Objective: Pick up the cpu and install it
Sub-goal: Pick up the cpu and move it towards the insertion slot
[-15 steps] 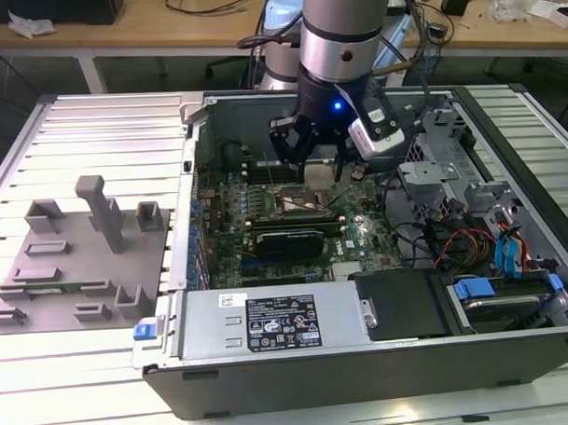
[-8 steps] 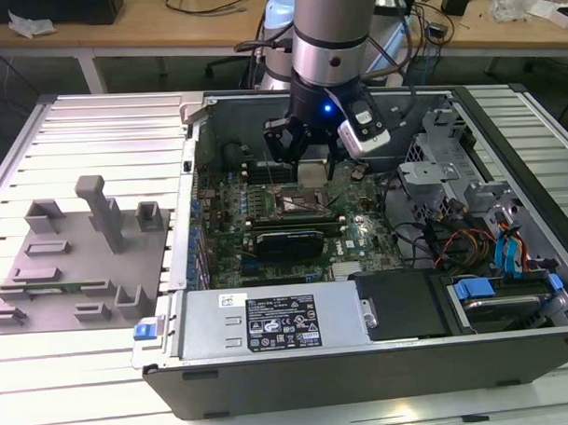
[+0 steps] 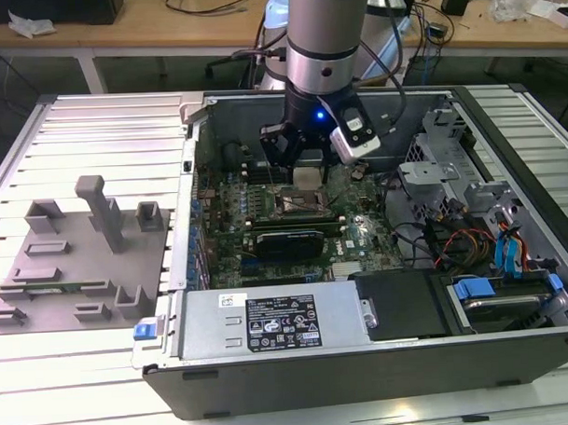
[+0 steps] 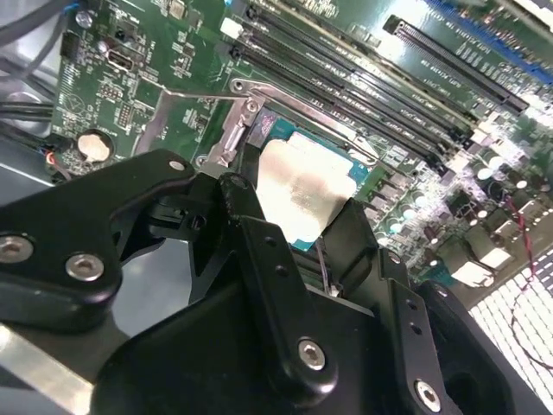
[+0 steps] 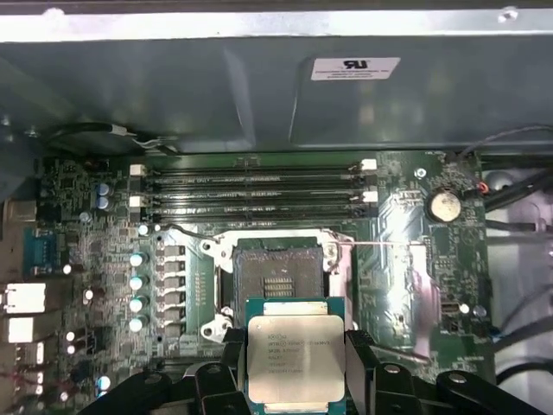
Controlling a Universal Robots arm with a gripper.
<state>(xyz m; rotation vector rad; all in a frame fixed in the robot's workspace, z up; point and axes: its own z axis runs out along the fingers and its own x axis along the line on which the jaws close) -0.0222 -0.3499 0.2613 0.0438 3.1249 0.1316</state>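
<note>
- Plainly, the pick-up is done; the tool (image 4: 298,206) is clenched on the cpu (image 5: 294,359), a black finger (image 5: 232,380) against each of two opposite edges, with the silvery top facing the first wrist camera.
- In the upper middle of the exterior view the arm (image 3: 325,43) reaches down into the open computer case (image 3: 383,368); the chip hangs over the motherboard (image 3: 359,233), close beside the socket (image 5: 276,277) and, as far as I can judge, apart from it.
- The install is what is left; the socket lies open and bare, its dark contact field showing and nothing in it; by my reading the chip is neither squared over it nor seated.
- Edges: a metal frame rings the socket; the memory slots (image 5: 255,190) run just past one side and a row of capacitors (image 5: 136,281) stands near another; the case wall (image 5: 259,95) rises beyond the slots.
- Room: the case has no lid on it, so the space over the socket looks open; the cables (image 3: 453,235) at the exterior view's right are well apart from the tool; the grey fixture plate (image 3: 71,267) sits on the bench (image 3: 103,116) at the exterior view's left, outside the case and well apart too.
</note>
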